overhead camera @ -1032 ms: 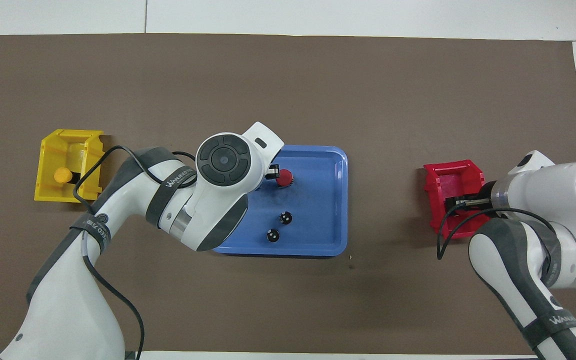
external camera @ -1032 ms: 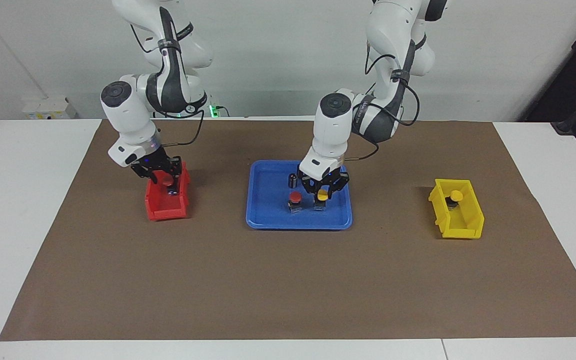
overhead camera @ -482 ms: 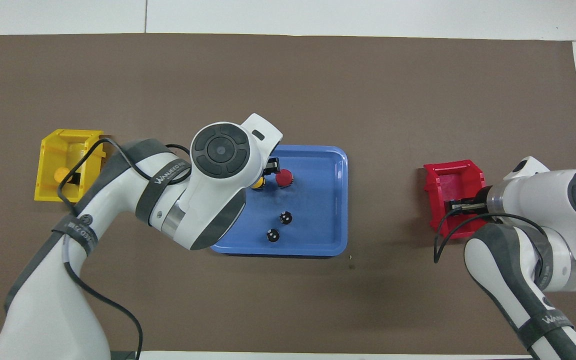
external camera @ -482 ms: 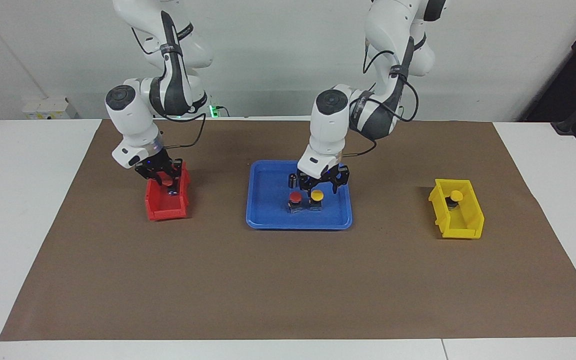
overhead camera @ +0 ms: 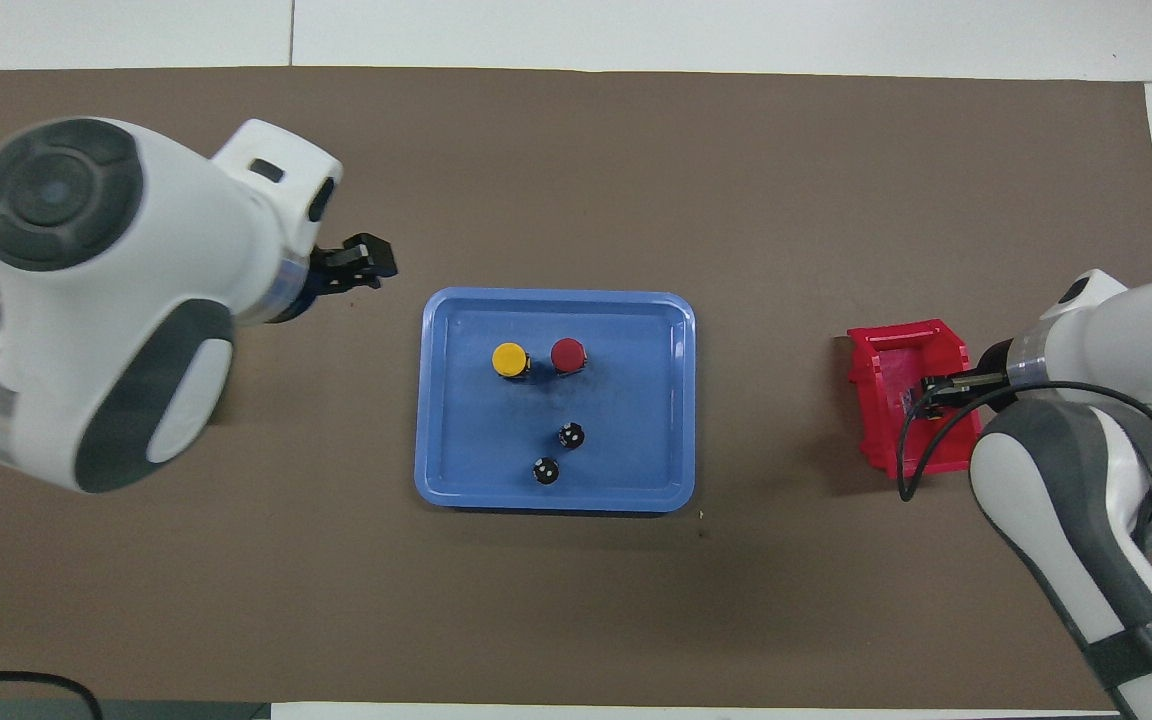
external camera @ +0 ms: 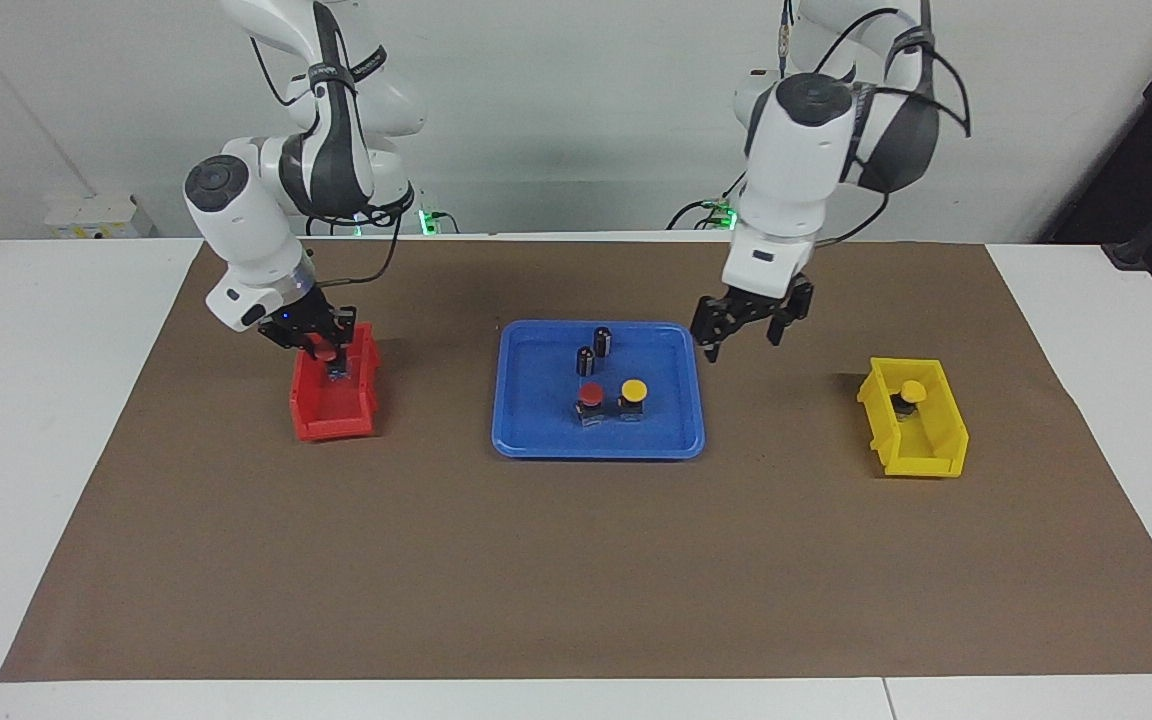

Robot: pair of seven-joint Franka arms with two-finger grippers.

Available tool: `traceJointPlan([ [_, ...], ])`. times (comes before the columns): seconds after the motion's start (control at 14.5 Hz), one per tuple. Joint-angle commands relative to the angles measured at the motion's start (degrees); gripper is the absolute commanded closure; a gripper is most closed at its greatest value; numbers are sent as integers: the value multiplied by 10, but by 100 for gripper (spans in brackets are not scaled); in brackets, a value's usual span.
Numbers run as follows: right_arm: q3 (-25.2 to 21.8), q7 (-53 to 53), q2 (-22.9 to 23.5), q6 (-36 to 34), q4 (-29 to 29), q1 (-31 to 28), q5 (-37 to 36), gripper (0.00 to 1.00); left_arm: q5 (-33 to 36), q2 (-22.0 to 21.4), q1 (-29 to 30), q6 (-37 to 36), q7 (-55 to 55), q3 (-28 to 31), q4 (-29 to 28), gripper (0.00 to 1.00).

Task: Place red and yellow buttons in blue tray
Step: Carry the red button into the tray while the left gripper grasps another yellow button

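The blue tray [external camera: 526,440] [overhead camera: 556,300] lies mid-table. In it a red button [external camera: 590,393] [overhead camera: 567,354] and a yellow button [external camera: 633,390] [overhead camera: 509,359] stand upright side by side. My left gripper [external camera: 744,338] hangs open and empty over the mat, between the tray and the yellow bin. A second yellow button [external camera: 911,391] sits in that yellow bin [external camera: 926,455]. My right gripper [external camera: 323,350] is shut on another red button [external camera: 320,349], held low over the red bin [external camera: 331,420] [overhead camera: 896,345].
Two dark capless cylinders [external camera: 602,338] [external camera: 585,358] stand in the tray, nearer to the robots than the buttons. In the overhead view the left arm's body covers the yellow bin. A brown mat [external camera: 576,560] covers the table.
My left gripper opened, left the yellow button in the tray, rose and swung toward the yellow bin. My right gripper closed on the red button in the red bin.
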Motion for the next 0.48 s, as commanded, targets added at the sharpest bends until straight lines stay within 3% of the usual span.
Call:
traceJointPlan([
  [0.0, 7, 38, 78, -118, 182, 26, 3, 72, -2, -48, 82, -61, 148, -1, -8, 0],
  [0.14, 7, 151, 125, -163, 292, 93, -7, 72, -2, -56, 138, -77, 252, 0, -6, 0],
  [0.28, 7, 268, 150, -131, 320, 166, -6, 73, -3, -68, 184, -65, 343, 0, -38, 0],
  [0.41, 7, 350, 190, -46, 310, 229, -7, 73, -6, -93, 227, 41, 379, -1, -135, 0],
])
